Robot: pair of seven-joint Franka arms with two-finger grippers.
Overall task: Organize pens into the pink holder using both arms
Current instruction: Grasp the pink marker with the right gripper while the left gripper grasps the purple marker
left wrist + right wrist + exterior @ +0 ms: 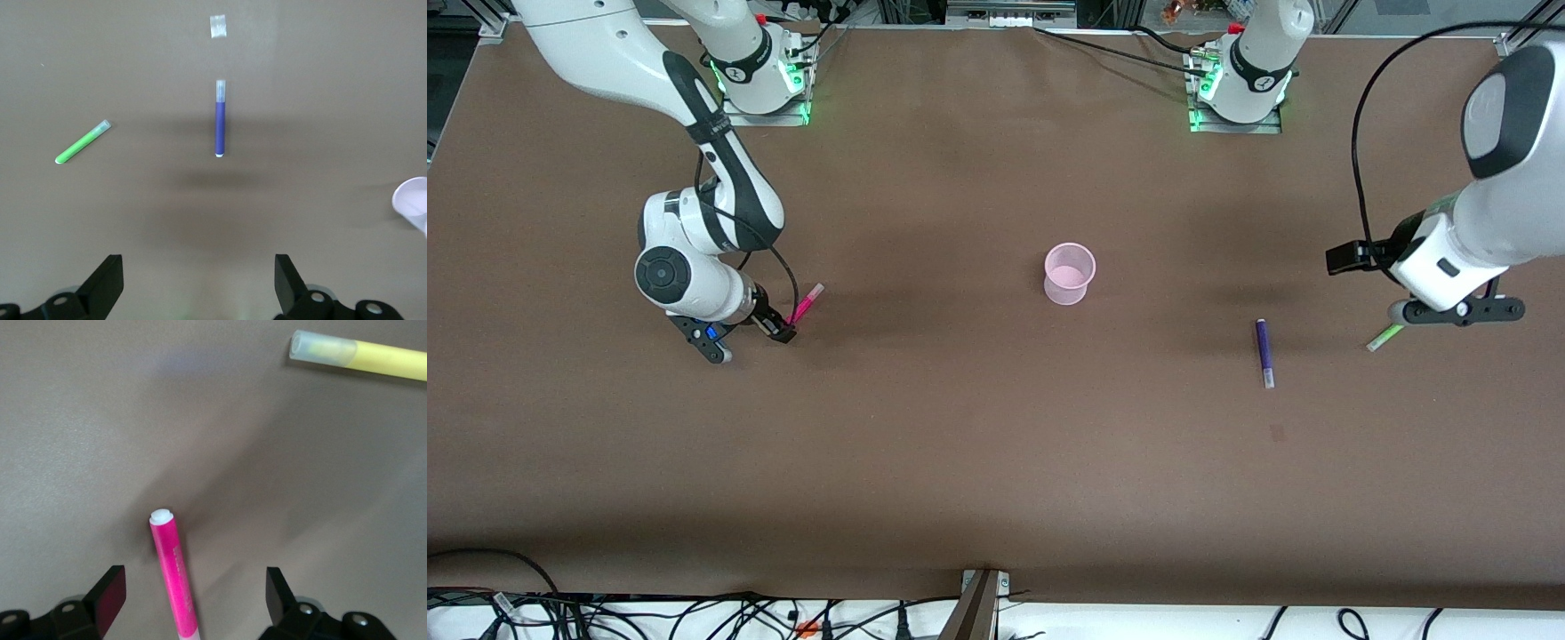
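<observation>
Near the table's middle stands the pink cup (pixel 1069 273), upright, one only. Toward the right arm's end from the cup, the right arm bends steeply down, its gripper (pixel 783 327) low at the table with fingers (pixel 107 593) spread wide to either side of the pink pen (pixel 805 304), which lies between them ungripped. Toward the left arm's end from the cup, the left arm hangs raised, its gripper (pixel 199 283) spread wide, holding nothing, above the green pen (pixel 1384 338). A purple pen (pixel 1264 352) lies flat between the cup and the green pen, somewhat nearer the front camera than the cup. A yellow pen (pixel 373 351) shows in the right wrist view, near the pink one. Four pens in all, none in the cup.
</observation>
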